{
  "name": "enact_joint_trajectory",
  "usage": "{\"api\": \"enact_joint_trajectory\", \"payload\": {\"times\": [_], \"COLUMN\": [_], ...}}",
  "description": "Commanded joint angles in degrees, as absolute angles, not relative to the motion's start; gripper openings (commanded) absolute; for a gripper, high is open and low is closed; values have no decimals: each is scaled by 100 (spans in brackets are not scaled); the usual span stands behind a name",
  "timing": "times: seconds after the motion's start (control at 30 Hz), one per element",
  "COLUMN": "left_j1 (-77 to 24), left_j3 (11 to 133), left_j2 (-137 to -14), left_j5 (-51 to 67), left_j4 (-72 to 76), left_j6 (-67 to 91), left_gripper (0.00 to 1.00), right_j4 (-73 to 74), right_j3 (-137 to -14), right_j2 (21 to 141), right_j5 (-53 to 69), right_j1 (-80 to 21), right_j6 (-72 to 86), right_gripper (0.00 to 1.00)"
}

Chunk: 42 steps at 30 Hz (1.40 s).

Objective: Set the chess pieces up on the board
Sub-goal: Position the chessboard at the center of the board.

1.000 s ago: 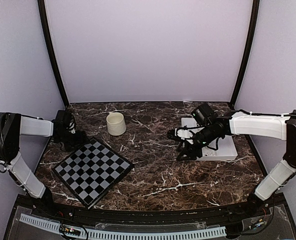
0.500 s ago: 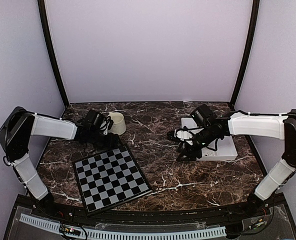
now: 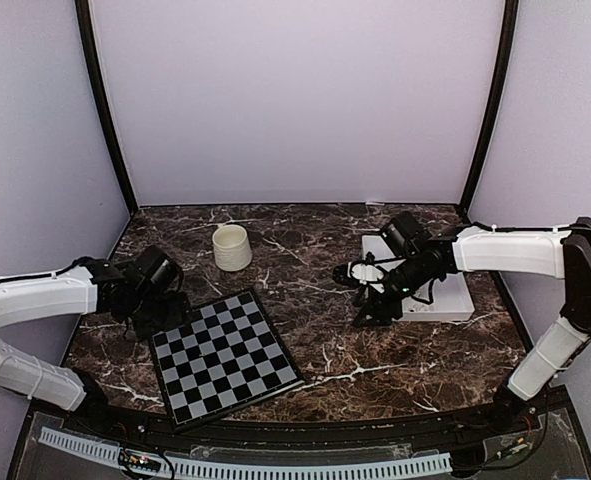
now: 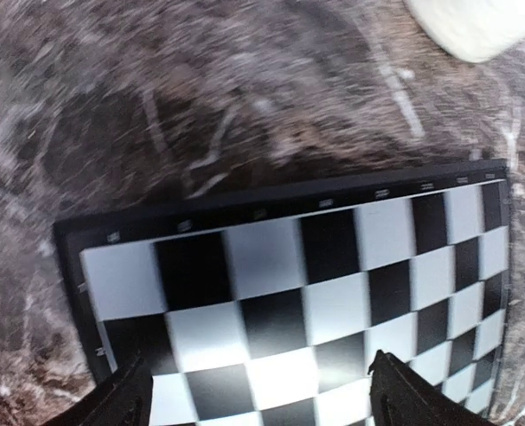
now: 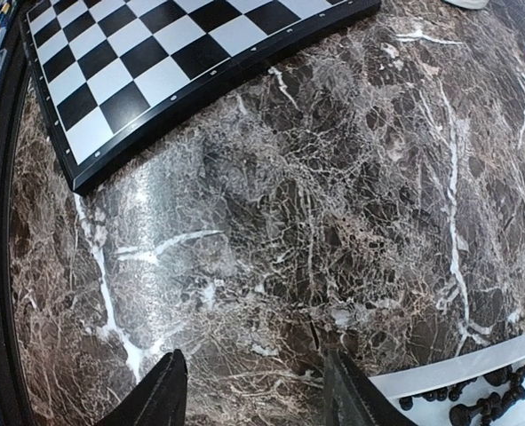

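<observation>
Board now lies nearer the middle of the surface and turned from a second ago; left arm drawn back leftward. Left hand spread wide over the board's left corner, holding nothing. Right hand about half open and empty, over bare marble beside the white tray. Progress: nothing placed, every checked square bare. Black chess pieces lie in the tray; all are still to be set.
</observation>
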<state>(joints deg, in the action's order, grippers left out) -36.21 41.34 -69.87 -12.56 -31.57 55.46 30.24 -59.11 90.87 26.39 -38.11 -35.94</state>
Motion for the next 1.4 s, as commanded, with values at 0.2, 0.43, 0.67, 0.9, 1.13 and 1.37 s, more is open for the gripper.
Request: {"api": "enact_joint_trajectory", "payload": {"times": [0.2, 0.43, 0.67, 0.9, 1.13, 1.37], "left_j1": [-3630, -3630, -3772, -3967, -3981, -3981], "left_j3": [3141, 2671, 2844, 3504, 4424, 4929], "left_j2": [-6615, -6573, -6908, -8064, -9038, -8187], "left_j5": [-1477, -722, -94, 244, 276, -945], "left_j4": [-3702, -2388, -1000, 35, 115, -1093], "left_j6": [7269, 6888, 6242, 5977, 5587, 4536], "left_gripper": [99, 97, 93, 93, 91, 91], "right_j4": [2984, 3003, 3028, 3028, 3326, 3712], "right_j3": [-5878, -5902, -5939, -5813, -5725, -5837], "right_j2": [9039, 9111, 9205, 9238, 9088, 8839], "right_j5": [2708, 2744, 2782, 2469, 2402, 2235], "right_j1": [-3841, -3841, -3841, -4109, -4443, -4429], "right_j6": [-3595, -3595, -3602, -3758, -3967, -3950], "right_gripper": [66, 66, 66, 66, 70, 70]}}
